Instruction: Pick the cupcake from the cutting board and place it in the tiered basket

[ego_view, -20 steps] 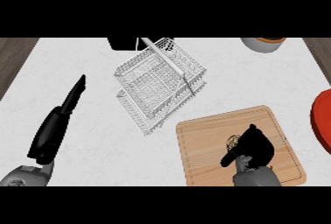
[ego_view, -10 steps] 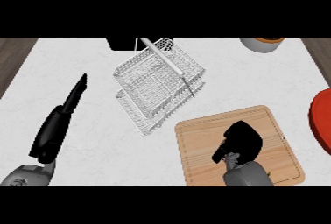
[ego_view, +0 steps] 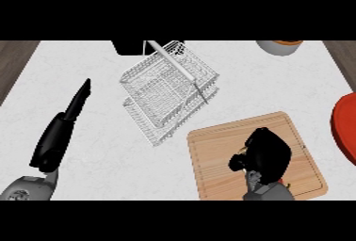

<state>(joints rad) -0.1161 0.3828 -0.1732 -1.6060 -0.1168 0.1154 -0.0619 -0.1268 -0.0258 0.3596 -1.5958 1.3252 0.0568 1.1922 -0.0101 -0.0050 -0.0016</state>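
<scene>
My right hand (ego_view: pixel 268 153) is over the middle of the wooden cutting board (ego_view: pixel 212 157) at the lower right, its fingers curled down and inward. The cupcake is hidden under those fingers, which appear closed round it. The white wire tiered basket (ego_view: pixel 170 89) stands up and to the left of the board, a short way from the hand. My left hand (ego_view: pixel 57 139) rests at the left of the counter, fingers straight and pointing away from me, holding nothing.
A red plate (ego_view: pixel 345 127) juts in at the right edge, close to the board. A pale cup (ego_view: pixel 280 47) with an orange rim stands at the far right. A dark object (ego_view: pixel 132 47) sits just behind the basket.
The right hand's fingers have stayed curled over the board's middle. The left hand and the basket have not moved.
</scene>
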